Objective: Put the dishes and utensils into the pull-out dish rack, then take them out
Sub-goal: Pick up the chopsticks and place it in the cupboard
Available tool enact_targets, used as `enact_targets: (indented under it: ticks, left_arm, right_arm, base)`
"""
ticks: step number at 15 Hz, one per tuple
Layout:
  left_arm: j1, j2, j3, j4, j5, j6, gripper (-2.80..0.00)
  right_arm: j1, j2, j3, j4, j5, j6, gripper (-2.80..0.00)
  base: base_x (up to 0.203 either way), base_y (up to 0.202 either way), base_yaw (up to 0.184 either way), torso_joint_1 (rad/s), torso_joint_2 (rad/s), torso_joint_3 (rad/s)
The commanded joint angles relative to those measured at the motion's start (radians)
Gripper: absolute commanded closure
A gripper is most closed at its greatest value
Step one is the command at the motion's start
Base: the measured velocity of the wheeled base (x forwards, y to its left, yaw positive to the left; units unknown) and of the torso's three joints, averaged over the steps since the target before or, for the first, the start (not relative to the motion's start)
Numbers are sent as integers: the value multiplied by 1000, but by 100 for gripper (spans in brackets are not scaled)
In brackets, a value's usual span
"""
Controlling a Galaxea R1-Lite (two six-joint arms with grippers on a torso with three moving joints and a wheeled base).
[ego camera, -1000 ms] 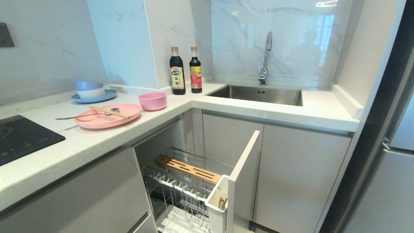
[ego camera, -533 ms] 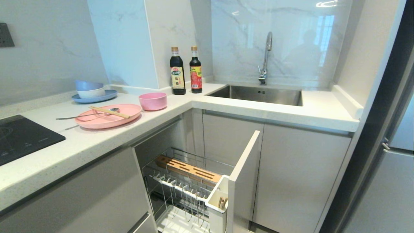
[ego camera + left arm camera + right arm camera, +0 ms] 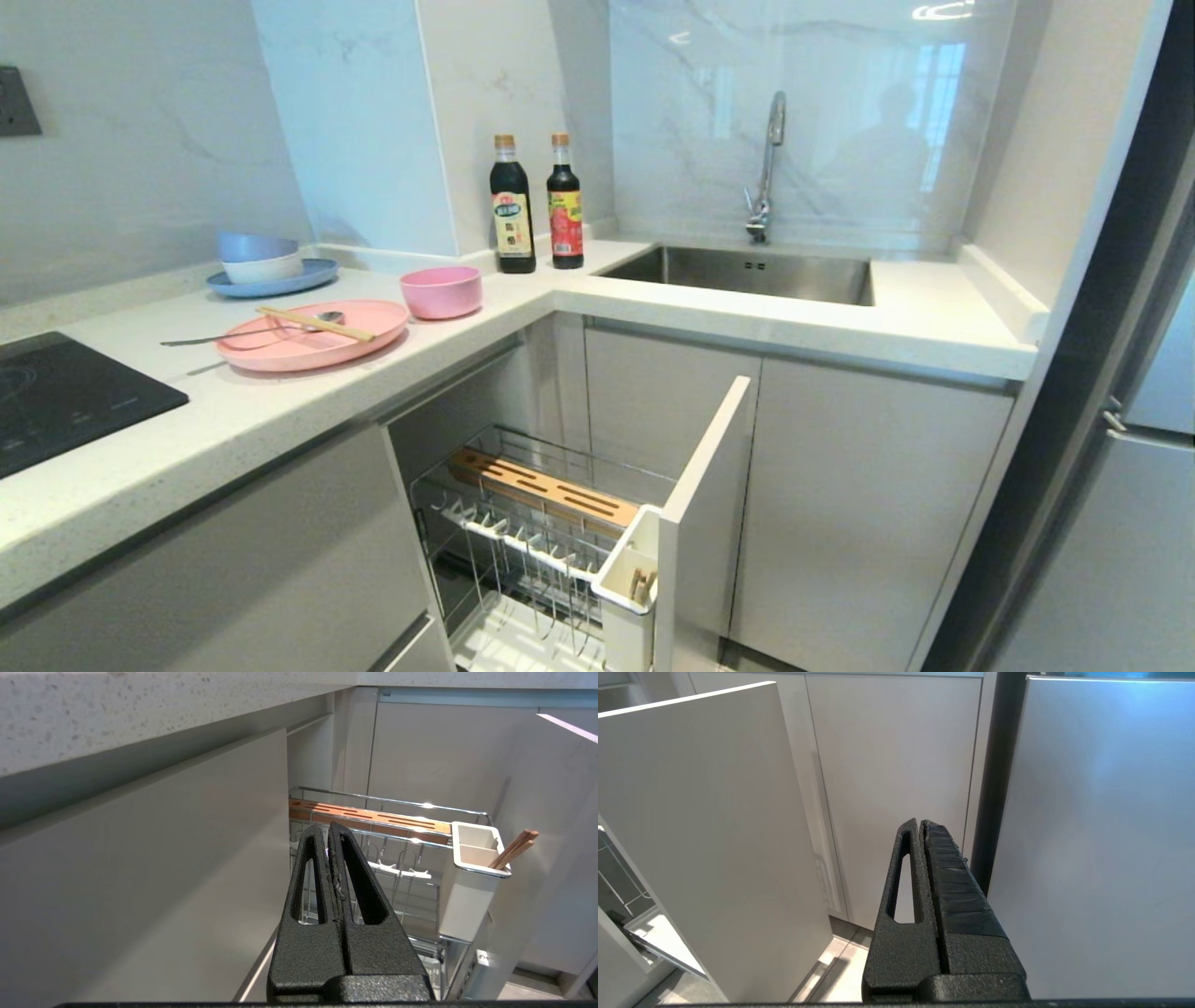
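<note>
The pink plate (image 3: 313, 347) lies on the counter with the wooden chopsticks (image 3: 316, 324) and the metal spoon (image 3: 243, 332) across it. The pink bowl (image 3: 441, 291) stands just right of it. Below the counter, the pull-out dish rack (image 3: 523, 523) is drawn out, its prongs bare. Brown sticks (image 3: 514, 848) lean in its white utensil cup (image 3: 469, 882). My left gripper (image 3: 328, 828) is shut and empty, low beside the cabinet front and pointing at the rack (image 3: 387, 800). My right gripper (image 3: 920, 822) is shut and empty, facing the cabinet doors. Neither arm shows in the head view.
A blue plate with stacked bowls (image 3: 261, 266) sits at the back left. Two sauce bottles (image 3: 537, 205) stand by the sink (image 3: 747, 273) and faucet (image 3: 767, 168). A black hob (image 3: 65, 397) is at the left. The rack's door panel (image 3: 700, 504) juts out; a fridge (image 3: 1139, 523) stands at the right.
</note>
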Motion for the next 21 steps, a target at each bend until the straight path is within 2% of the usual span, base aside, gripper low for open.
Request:
enact_targets:
  ticks: [1, 3, 4, 13, 21]
  left_arm:
    - [0, 0, 18, -2, 5, -29, 0]
    - [0, 0, 19, -3, 36, -89, 0]
    - [0, 0, 19, -4, 45, -98, 0]
    - [0, 0, 19, -4, 45, -97, 0]
    - [0, 0, 17, -3, 43, -95, 0]
  right_arm:
    - [1, 0, 2, -1, 0, 0, 0]
    - [1, 0, 2, 0, 0, 0, 0]
    - [1, 0, 2, -1, 0, 0, 0]
    - [1, 0, 2, -1, 0, 0, 0]
    - [1, 0, 2, 0, 0, 0, 0]
  base:
    - [0, 0, 0, 0, 0, 0]
    - [0, 0, 0, 0, 0, 0]
    - [0, 0, 0, 0, 0, 0]
    - [0, 0, 0, 0, 0, 0]
    - [0, 0, 0, 3, 3, -169]
